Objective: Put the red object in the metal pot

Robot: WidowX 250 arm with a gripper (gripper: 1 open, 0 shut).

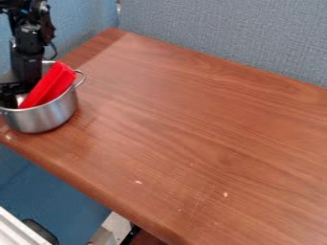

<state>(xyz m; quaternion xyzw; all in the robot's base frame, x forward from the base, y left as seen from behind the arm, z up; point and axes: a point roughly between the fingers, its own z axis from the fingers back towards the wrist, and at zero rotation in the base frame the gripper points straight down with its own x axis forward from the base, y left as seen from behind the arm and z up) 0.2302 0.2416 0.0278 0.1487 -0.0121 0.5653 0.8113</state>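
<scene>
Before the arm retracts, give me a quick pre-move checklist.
1. Red object inside the pot: ok, its lower end sits in the pot and it leans on the rim.
2. Gripper open: ok.
3. Gripper clear of the red object: cannot tell, they overlap in this view.
4. Pot upright on the table: ok.
5. Pot away from the table edge: not ok, it sits at the left corner.

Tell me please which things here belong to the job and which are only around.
Belong to the job:
- long flat red plastic bar, leaning inside the pot
- small round shiny steel pot
- black gripper, open

Only around:
- brown wooden table
- blue-grey wall
</scene>
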